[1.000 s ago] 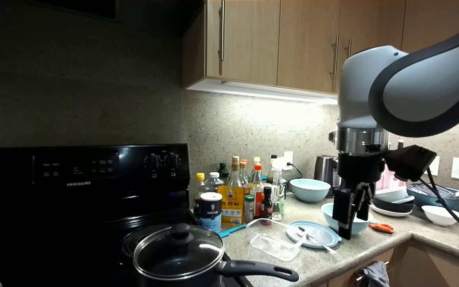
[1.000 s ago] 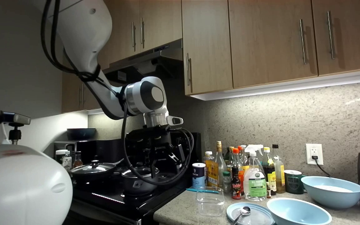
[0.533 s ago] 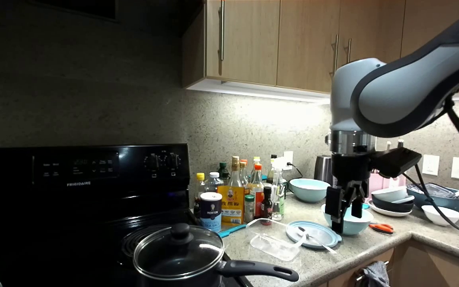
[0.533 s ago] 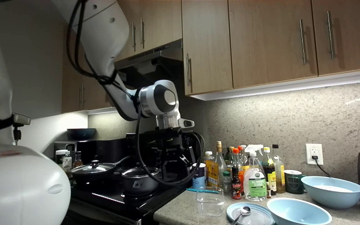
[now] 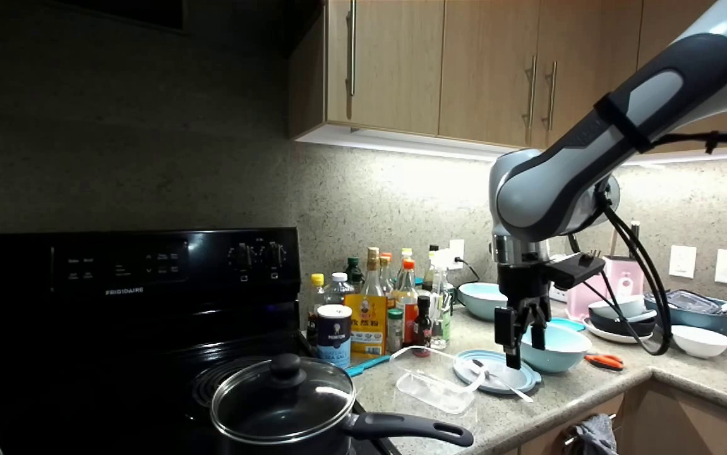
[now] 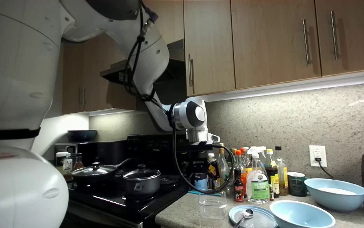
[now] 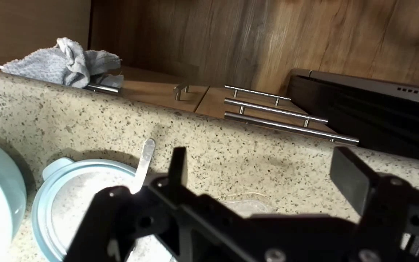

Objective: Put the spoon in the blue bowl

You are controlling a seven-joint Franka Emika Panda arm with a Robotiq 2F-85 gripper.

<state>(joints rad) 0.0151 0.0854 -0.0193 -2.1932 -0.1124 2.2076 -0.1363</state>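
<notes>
Above the counter, my gripper has just come lower and nearer the spoon, which I take as the reach under way. It gapes wide, holding nothing, touching nothing I can see. At nine o'clock in the wrist view, the spoon lies across the flat plate, handle overhanging; beyond, same heading, sits the blue bowl.

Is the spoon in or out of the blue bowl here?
Out: the spoon lies on the lid beside the blue bowl; the wrist view shows its handle jutting past the lid's edge.
</notes>
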